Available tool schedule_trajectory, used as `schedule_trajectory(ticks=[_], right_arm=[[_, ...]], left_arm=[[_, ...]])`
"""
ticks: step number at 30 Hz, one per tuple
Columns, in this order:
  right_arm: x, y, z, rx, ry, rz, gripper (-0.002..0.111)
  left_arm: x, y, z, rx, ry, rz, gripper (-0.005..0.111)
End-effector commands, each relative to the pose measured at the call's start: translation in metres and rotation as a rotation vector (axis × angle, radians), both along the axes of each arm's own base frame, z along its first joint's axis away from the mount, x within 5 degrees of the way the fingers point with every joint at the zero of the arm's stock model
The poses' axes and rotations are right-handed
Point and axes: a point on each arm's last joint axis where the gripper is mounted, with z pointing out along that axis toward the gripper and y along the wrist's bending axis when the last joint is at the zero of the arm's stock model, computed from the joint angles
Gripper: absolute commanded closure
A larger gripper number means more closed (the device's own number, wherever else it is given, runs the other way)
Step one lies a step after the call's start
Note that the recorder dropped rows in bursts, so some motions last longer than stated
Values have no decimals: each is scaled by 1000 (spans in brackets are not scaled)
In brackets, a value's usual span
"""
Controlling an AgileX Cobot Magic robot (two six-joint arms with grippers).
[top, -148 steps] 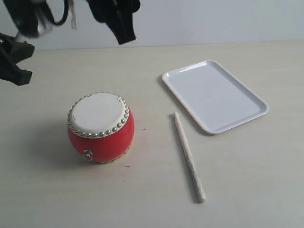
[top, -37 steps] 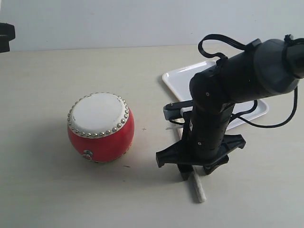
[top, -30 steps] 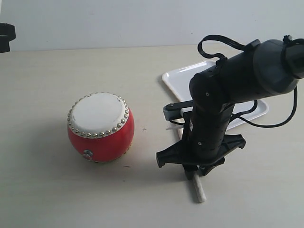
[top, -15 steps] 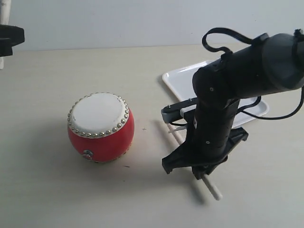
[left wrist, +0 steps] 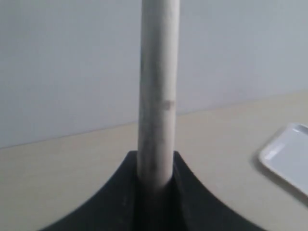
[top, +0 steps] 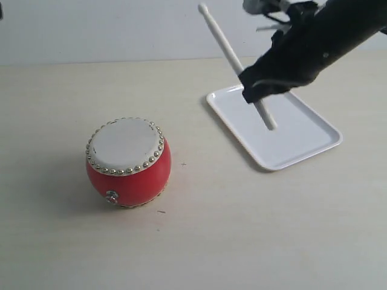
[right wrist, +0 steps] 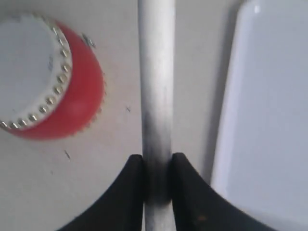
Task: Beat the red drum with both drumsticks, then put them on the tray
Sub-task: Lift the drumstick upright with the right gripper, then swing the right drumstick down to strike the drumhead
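The red drum (top: 128, 162) with its cream skin and brass studs stands on the table at centre left, also in the right wrist view as the red drum (right wrist: 72, 96). My right gripper (top: 257, 90) is raised above the white tray (top: 302, 142), shut on a pale drumstick (top: 233, 60) that slants up to the left; the right wrist view shows that drumstick (right wrist: 156, 86) pinched between the black fingers (right wrist: 134, 187) of the right gripper (right wrist: 156, 178). My left gripper (left wrist: 155, 168) is shut on the other drumstick (left wrist: 158, 86); it is out of the exterior view.
The tray (right wrist: 269, 120) lies on the beige table (top: 199, 241) to the right of the drum. A pale wall (top: 121, 30) runs behind the table. A corner of the tray (left wrist: 288, 154) shows in the left wrist view.
My right gripper closed on the drumstick lying right of the drum and has lifted it up and back, from the table surface to above the tray.
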Motion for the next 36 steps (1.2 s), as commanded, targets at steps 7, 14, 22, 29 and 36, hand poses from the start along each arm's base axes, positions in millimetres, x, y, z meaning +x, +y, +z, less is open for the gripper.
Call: schedule_trajectory(ticks=[7,14,22,29,36], right_arm=[[56,-3,8,372,-37,175,108],[71,-7,-23,258,-3,129,108],[54,-13,-48,-196,228,-103,108],[7,34,-16,-337,207,66,108],[-22,39,16,-386,196,61,108]], left_arm=[[66,35,5,201,-53,417,107],[76,39,-13,375,756,456,107],[18,-39,-11,295,795,58,107],[-28,-57,-36,353,860,-51,107],[-56,-52,-52,321,928,-52,107]])
